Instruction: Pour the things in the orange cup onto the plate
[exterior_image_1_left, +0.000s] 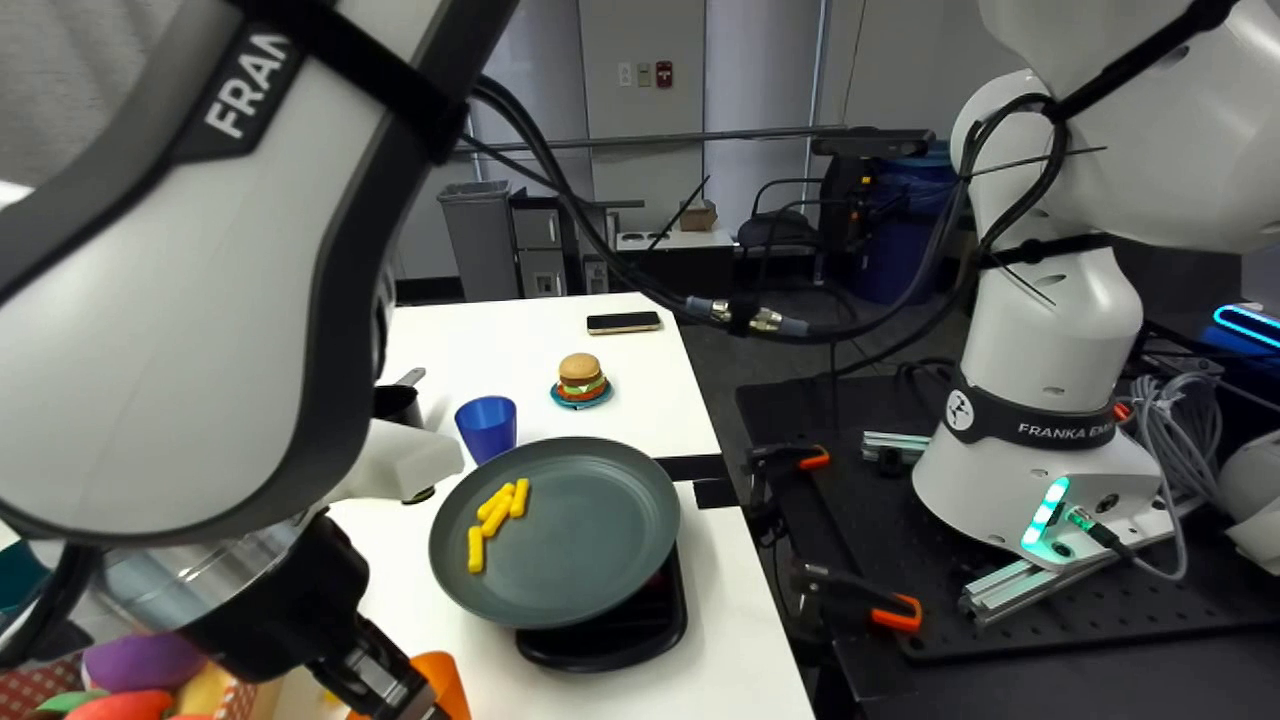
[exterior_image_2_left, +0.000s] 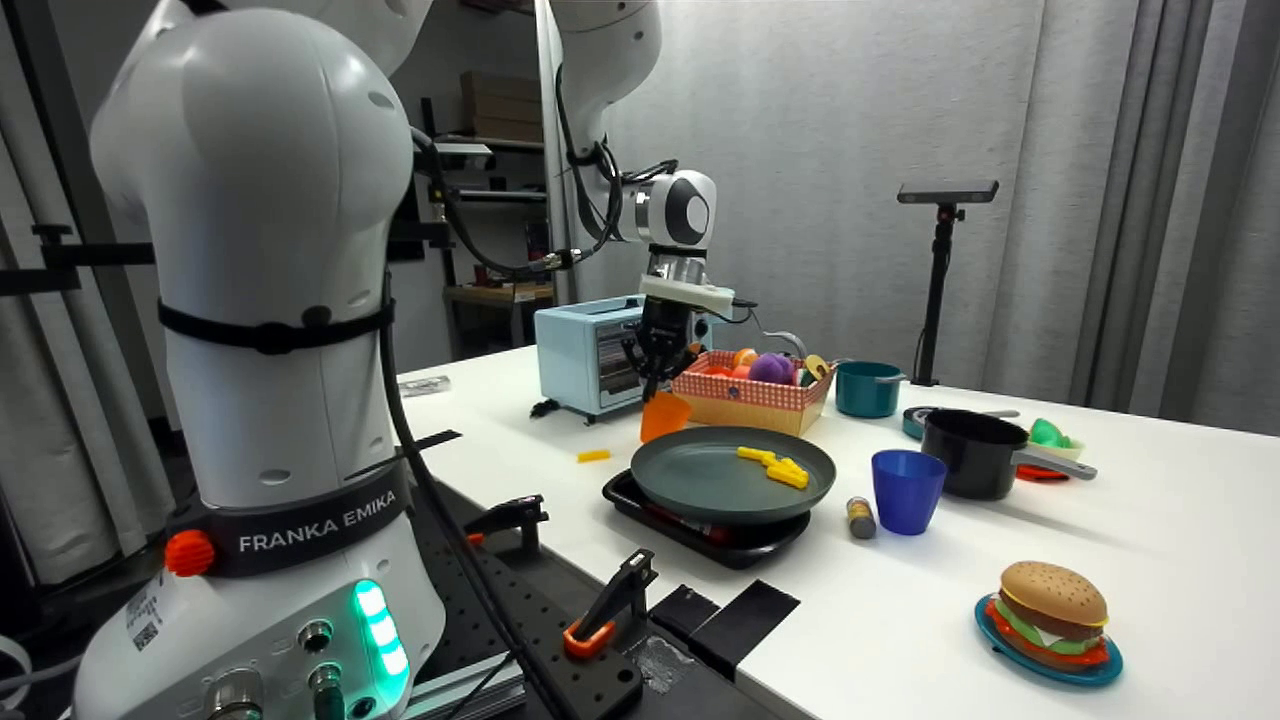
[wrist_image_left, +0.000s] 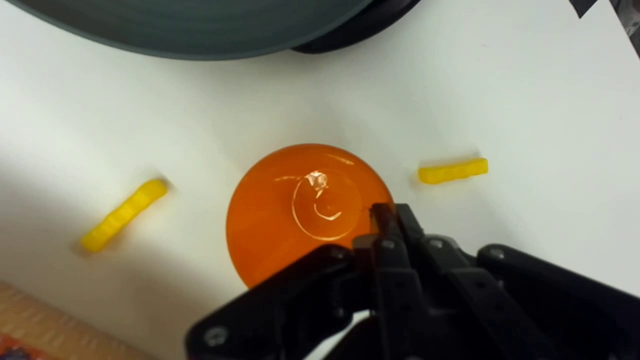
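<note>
FRANKA EMIKA base (exterior_image_2_left: 265, 585), seemingly coded label (exterior_image_2_left: 145, 622), gripper (wrist_image_left: 395, 214) pinching orange cup (wrist_image_left: 290, 215)

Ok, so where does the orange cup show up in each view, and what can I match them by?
In an exterior view: orange cup, bottom edge, left of centre, partly cut off.
In an exterior view: orange cup, near the middle.
Wrist view: orange cup, large, near the middle.
Shared landmark: the dark grey-green plate, in all three views, cut off in the wrist view.
</note>
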